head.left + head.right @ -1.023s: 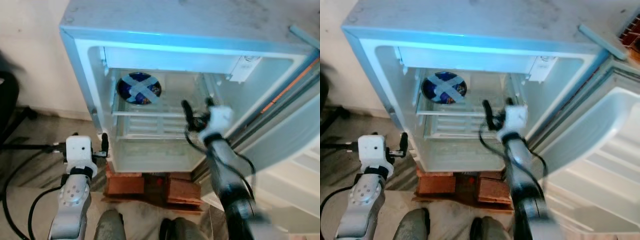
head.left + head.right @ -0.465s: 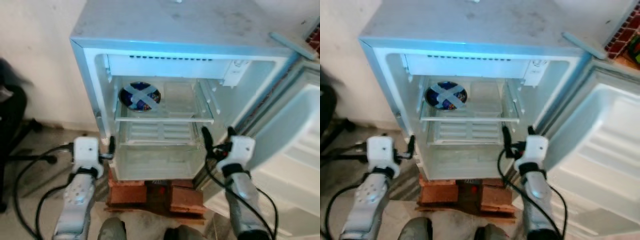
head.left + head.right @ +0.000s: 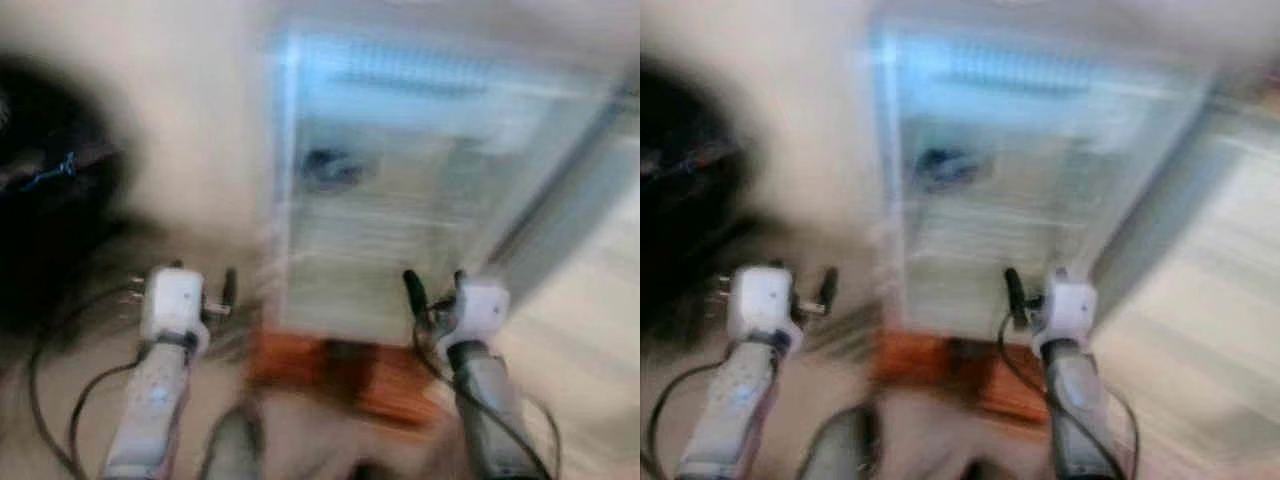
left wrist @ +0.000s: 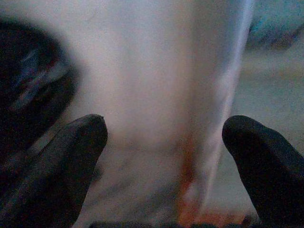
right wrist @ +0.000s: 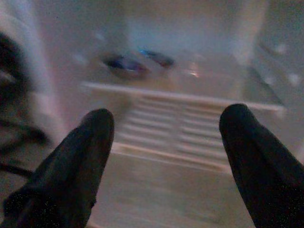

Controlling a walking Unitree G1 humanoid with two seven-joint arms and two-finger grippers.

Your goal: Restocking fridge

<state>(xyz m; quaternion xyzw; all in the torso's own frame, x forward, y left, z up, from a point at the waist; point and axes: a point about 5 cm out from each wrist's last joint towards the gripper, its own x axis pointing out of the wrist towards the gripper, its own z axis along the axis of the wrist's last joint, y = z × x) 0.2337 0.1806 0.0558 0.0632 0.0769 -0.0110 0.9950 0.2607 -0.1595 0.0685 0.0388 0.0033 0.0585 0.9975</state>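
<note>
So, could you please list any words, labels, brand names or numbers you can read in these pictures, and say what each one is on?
None can be read: the views are motion-blurred.
The open fridge shows no legible label or brand.
The dark blue item on its shelf has a pale pattern, too blurred to read as text.

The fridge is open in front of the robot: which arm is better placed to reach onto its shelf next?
Probably the right. The right gripper is open, in front of the open fridge, and its wrist view faces the shelf. The left gripper, also open, is off to the fridge's side.
</note>
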